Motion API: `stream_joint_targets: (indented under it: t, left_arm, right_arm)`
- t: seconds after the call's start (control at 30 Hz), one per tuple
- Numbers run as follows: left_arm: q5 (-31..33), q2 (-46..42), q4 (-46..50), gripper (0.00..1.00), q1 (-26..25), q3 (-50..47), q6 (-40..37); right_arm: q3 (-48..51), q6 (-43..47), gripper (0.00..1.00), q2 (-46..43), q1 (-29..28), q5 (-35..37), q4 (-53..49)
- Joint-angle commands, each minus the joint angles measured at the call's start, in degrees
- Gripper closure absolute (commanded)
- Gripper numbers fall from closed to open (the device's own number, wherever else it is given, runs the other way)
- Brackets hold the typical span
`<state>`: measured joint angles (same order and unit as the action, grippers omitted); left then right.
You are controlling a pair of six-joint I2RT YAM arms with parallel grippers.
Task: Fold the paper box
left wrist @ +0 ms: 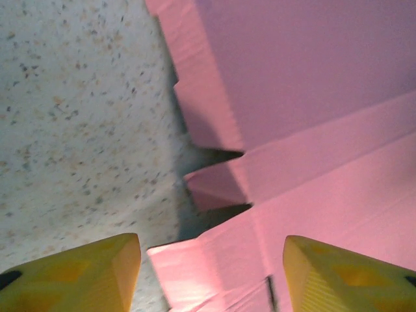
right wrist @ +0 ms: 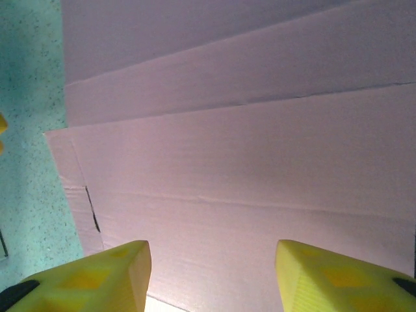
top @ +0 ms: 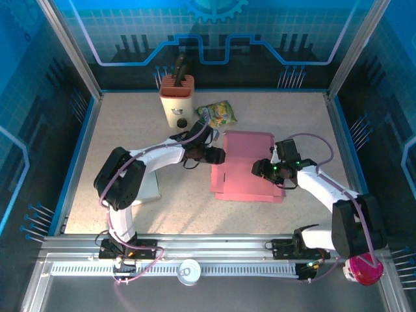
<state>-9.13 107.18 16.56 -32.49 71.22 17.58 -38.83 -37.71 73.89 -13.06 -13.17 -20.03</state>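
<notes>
The pink paper box [top: 244,166] lies flat and unfolded in the middle of the table. My left gripper [top: 220,156] is at its left edge, open, its yellow fingers [left wrist: 78,276] straddling a notched side flap [left wrist: 214,260] that lifts slightly off the table. My right gripper [top: 259,169] hovers over the right part of the sheet, open, with the flat pink panels [right wrist: 247,162] stretching ahead between its yellow fingers [right wrist: 97,276]. Neither gripper holds anything.
A beige knife block [top: 177,97] stands at the back, with a yellow-green snack bag [top: 218,115] beside it. A white flat item [top: 151,185] lies under the left arm. A round tin [top: 188,272] and a pink object [top: 364,268] sit on the front rail.
</notes>
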Motion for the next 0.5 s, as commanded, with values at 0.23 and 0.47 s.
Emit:
stream_joint_targets:
  t: [0.23, 0.47]
  left_arm:
    - [-11.0, 3.6, 3.4, 0.34, 3.3, -0.8, -11.5]
    - [-14.7, 5.7, 0.6, 0.32, 3.6, -1.1, -11.5]
  right_arm:
    - [0.7, 1.5, 0.47, -1.8, 0.6, -2.4, -1.4]
    - [0.5, 1.2, 0.46, -2.1, 0.7, -2.9, -1.4]
